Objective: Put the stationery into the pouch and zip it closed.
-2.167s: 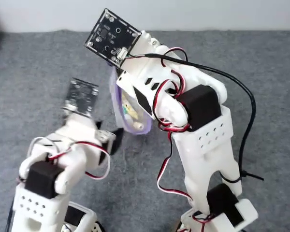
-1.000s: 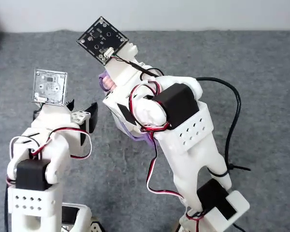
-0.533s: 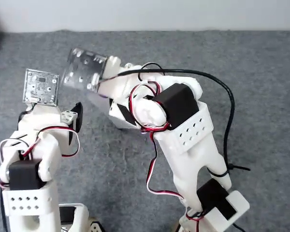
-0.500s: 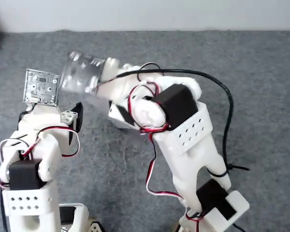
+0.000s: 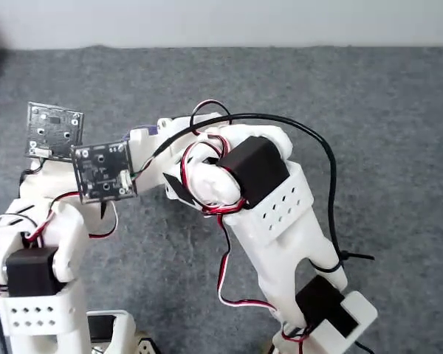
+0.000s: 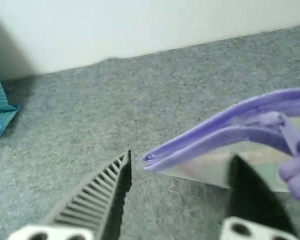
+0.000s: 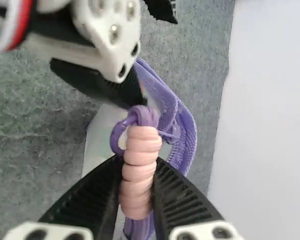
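Where we find the pouch [image 6: 225, 131]: one, purple, its end between the fingers [image 6: 107, 187] of the left gripper [image 6: 181, 159].
Zip pull [image 7: 139, 150]: one, pink, ribbed.
Right gripper [image 7: 137, 167]: we see both fingers clamped on the zip pull.
Left fingers: two, apart.
Surface [image 5: 399, 110]: grey.

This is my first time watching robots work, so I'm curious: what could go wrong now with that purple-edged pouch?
The left end effector is open around the end of the clear, purple-edged pouch, not clamping it, so the pouch may slide along when pulled. The right end effector pinches only the pink coiled zipper pull; it might slip out or stretch.
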### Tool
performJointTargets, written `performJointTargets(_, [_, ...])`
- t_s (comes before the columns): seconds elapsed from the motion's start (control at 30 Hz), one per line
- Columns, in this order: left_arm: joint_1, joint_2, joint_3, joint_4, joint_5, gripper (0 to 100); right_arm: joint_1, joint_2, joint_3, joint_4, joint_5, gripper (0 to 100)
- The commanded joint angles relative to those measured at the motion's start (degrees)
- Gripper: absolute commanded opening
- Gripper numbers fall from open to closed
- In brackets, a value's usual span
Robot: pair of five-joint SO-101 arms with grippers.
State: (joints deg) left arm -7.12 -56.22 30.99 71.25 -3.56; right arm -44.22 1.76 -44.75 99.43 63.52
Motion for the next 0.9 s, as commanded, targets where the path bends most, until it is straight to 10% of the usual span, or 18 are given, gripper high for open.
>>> performJointTargets(0.0, [0.0, -0.3, -2.5, 2.3, -0.2, 39, 0.1, 1.8, 0.3, 0.9, 3.5, 0.8])
performJointTargets(0.87, [6.2, -28.2, 10.1, 5.1, -3.0, 39, -1.4, -5.1, 0.2, 0.8, 16.4, 0.8])
